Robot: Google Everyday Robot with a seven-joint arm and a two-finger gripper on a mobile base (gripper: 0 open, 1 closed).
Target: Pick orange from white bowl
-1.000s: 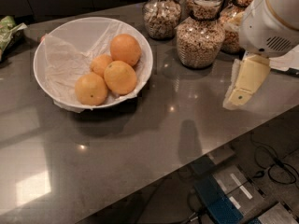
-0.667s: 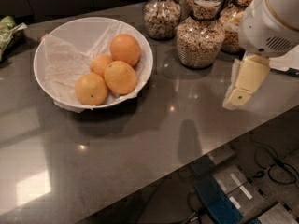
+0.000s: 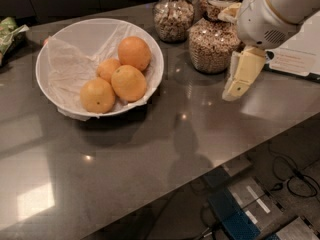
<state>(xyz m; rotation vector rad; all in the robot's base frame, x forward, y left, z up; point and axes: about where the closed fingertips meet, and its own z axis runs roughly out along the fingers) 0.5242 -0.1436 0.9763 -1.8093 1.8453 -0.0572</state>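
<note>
The orange sat at the back of the cluster in the white bowl, the deepest-coloured of four, touching the smaller fruit to its left and the big one in front; a yellower one lay nearest the front rim. Crinkled paper lined the bowl, and its left half was bare of fruit. The bowl stood on the grey counter, with a green packet at the far left edge of view. To the bowl's right, a strip of bare counter separated it from the glass jars; one jar stood just behind the bowl's right rim. Your gripper hung well right of the bowl, in front of the nearest jar and well above the counter, tip pointing down and slightly left; you could not tell whether the claw was apart or together. A white card lay behind it at the right. The counter's front edge ran diagonally from lower left up to the right, and the gripper hung over the counter not far in from it. Below that edge you had floor, with a blue box and cables.
</note>
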